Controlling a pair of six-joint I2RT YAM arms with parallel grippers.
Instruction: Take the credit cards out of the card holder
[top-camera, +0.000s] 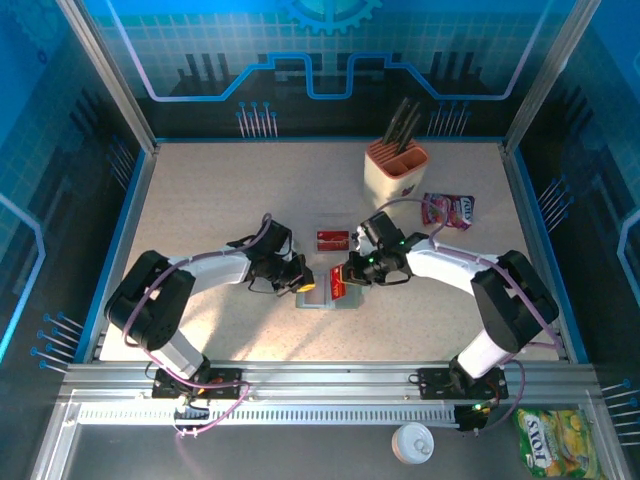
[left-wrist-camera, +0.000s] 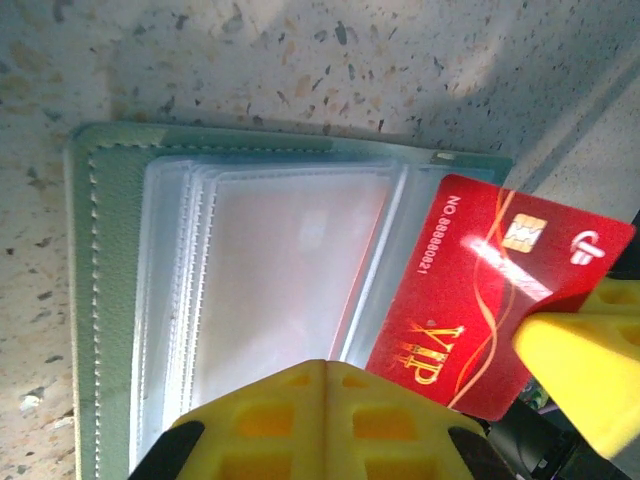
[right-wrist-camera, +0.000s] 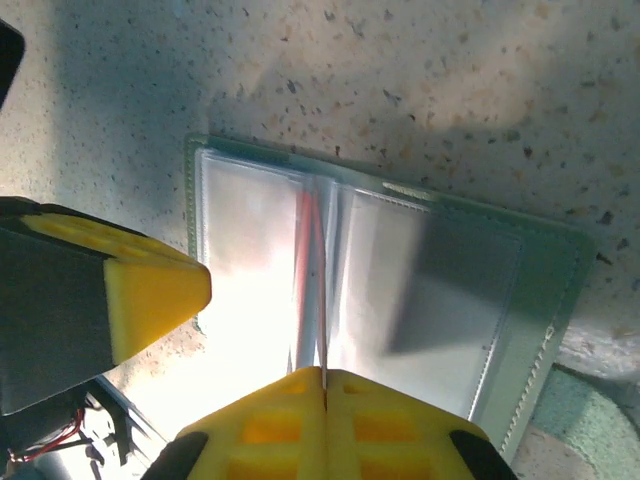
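Note:
The grey-green card holder (top-camera: 325, 303) lies open on the table, its clear sleeves facing up (left-wrist-camera: 105, 300) (right-wrist-camera: 540, 300). My right gripper (top-camera: 342, 276) (right-wrist-camera: 324, 372) is shut on a red VIP credit card (left-wrist-camera: 470, 290), which stands tilted over the holder's right half and appears edge-on (right-wrist-camera: 320, 300) in the right wrist view. One yellow finger (left-wrist-camera: 585, 370) of it covers the card's corner. My left gripper (top-camera: 303, 281) (left-wrist-camera: 327, 365) is shut with nothing between its fingers, its tip down on the holder's left sleeves. A second red card (top-camera: 332, 239) lies flat on the table behind the holder.
A cream knife block (top-camera: 395, 170) stands at the back right, with a pink snack packet (top-camera: 447, 209) beside it. A green packet (top-camera: 555, 440) and a white cap (top-camera: 412, 442) lie off the table in front of the rail.

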